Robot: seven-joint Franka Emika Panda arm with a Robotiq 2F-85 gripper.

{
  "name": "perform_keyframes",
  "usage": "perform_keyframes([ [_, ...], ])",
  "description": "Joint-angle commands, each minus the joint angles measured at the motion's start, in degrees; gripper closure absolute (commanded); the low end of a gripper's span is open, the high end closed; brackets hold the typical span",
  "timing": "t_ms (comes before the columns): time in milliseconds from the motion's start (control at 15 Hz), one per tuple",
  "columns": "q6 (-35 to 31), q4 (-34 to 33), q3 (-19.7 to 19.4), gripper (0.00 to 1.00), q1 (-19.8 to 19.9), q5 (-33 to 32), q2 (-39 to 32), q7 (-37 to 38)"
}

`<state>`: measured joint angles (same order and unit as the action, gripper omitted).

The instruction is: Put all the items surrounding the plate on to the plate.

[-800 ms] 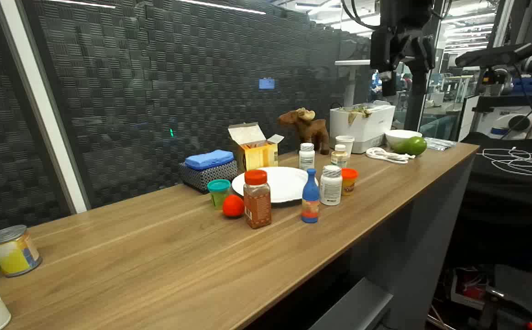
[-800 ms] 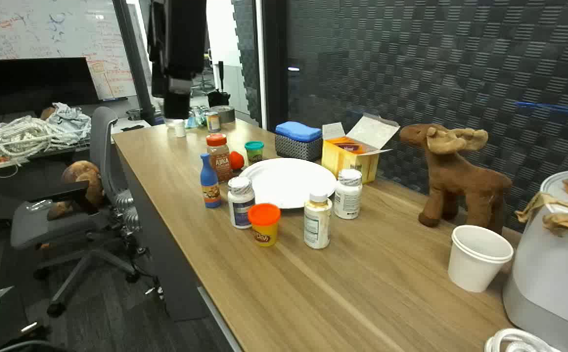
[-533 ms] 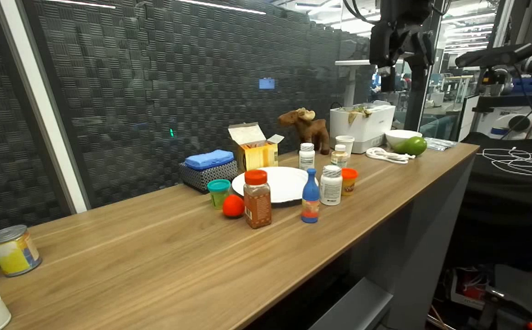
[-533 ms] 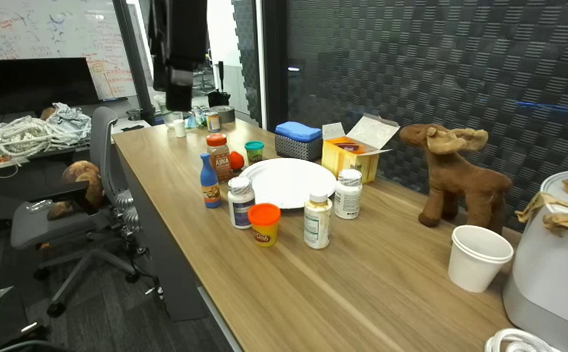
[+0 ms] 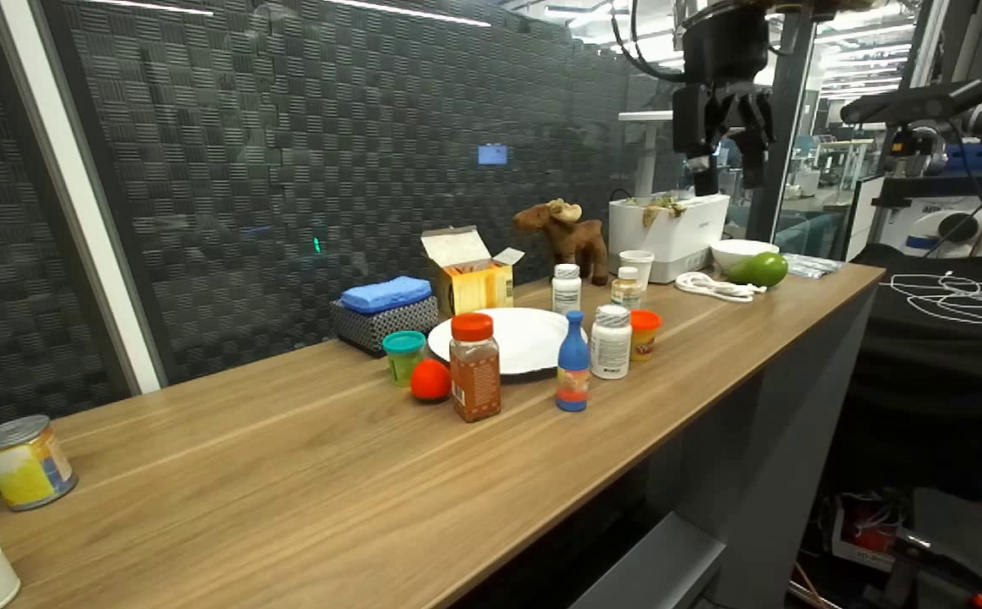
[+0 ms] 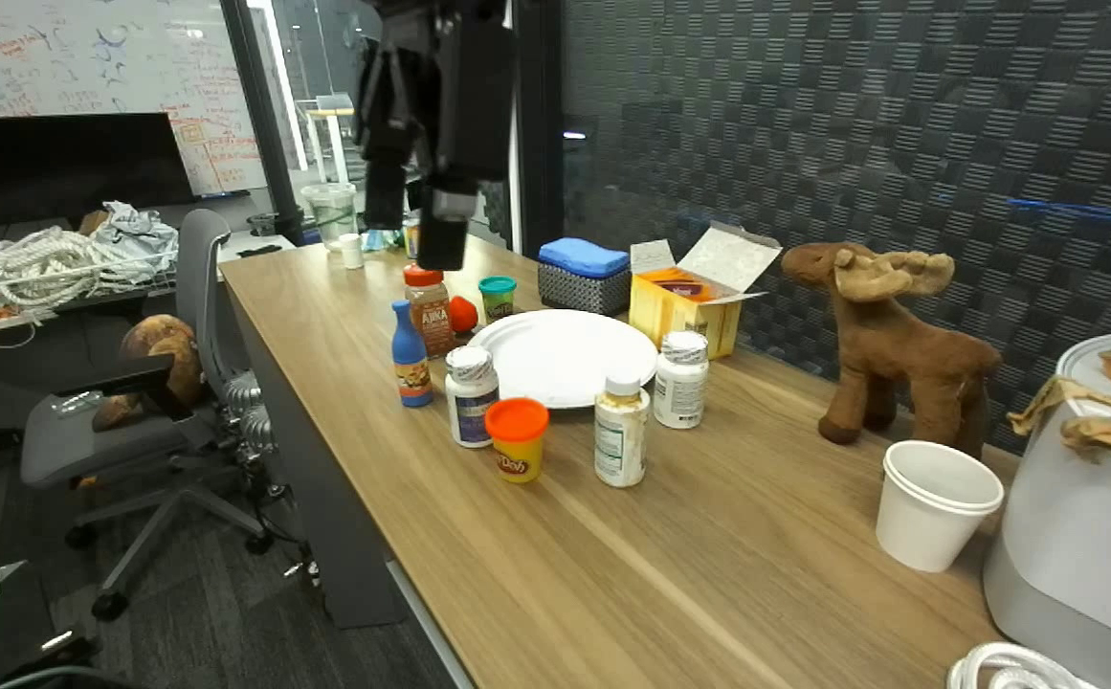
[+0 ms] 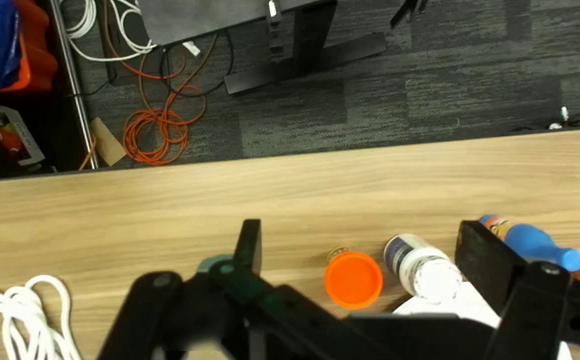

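1. Plainly, the gripper [image 7: 360, 242] hangs above the desk [image 5: 288, 474], its jaws spread wide.
2. The blue bottle [image 6: 411, 364] stands upright beside the plate [image 6: 565, 354], long axis vertical, neck upward.
3. Likewise upright by the plate: orange-red jar [image 5: 475, 376], whitish bottle [image 6: 621, 438].

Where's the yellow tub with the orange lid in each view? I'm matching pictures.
In an exterior view: yellow tub, right of centre, slightly below mid-height.
In an exterior view: yellow tub, just left of centre, below mid-height.
In the wrist view: yellow tub, seen from above, low and right of centre.
Shared landmark: the blue bottle, visible in all three.
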<state>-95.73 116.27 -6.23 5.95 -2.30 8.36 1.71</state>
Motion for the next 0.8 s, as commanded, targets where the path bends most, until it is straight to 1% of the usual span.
perform_keyframes([
  [0,-3.5,-7.9,-0.8,0.0,0.6,-2.8,-8.1,-4.1],
  [200,-12.4,-11.7,-0.8,0.0,0.7,0.4,-13.7,-6.4],
  [400,-19.1,-15.0,-0.5,0.0,1.0,2.7,-18.7,-5.7],
  [600,-24.4,-17.7,-0.5,0.0,0.8,0.8,-23.6,-4.2],
  [733,-25.9,-19.7,-0.6,0.0,1.0,0.4,-26.6,-4.3],
])
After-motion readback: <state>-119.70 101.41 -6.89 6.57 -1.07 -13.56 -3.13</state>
